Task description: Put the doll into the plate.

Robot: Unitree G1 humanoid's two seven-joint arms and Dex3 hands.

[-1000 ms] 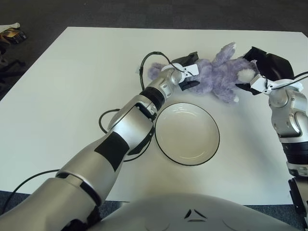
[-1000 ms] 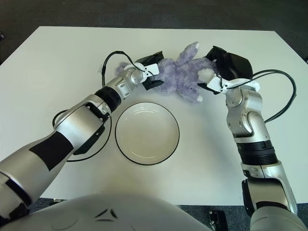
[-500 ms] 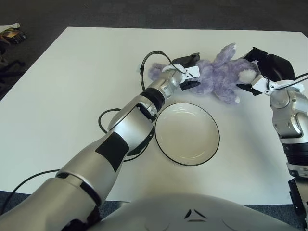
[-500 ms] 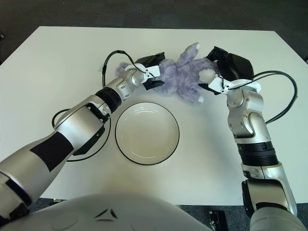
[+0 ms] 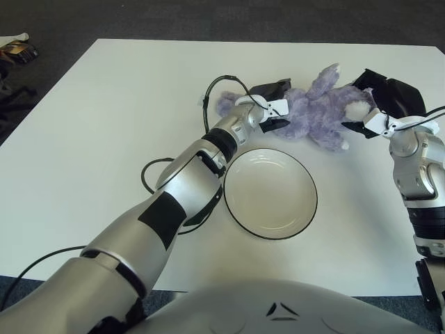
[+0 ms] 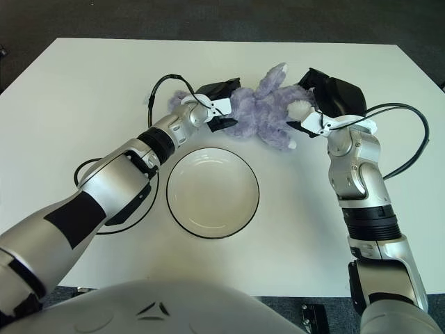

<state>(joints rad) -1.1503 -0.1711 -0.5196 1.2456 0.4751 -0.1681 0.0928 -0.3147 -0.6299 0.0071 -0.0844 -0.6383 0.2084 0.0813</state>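
As fluffy purple plush doll [image 5: 313,111] lay on white table [image 5: 104,118] just beyond empty white black-rimmed plate [image 5: 270,193], we clasped it from both ends, likely for shared lift: left hand [image 5: 272,110] clenched on one end, right hand [image 5: 379,104] gripping other. Dark carpet [image 5: 208,17] surrounded table.

Left hand [image 5: 272,106] covers one end of the fuzzy purple plush doll [image 5: 316,111], the black-shelled right hand [image 6: 325,104] covers the other end, so contact under both is hidden. The doll touches the white table [image 5: 104,118]. Dark object at the left eye view's upper-left edge [image 5: 17,50] is cut off, unidentifiable
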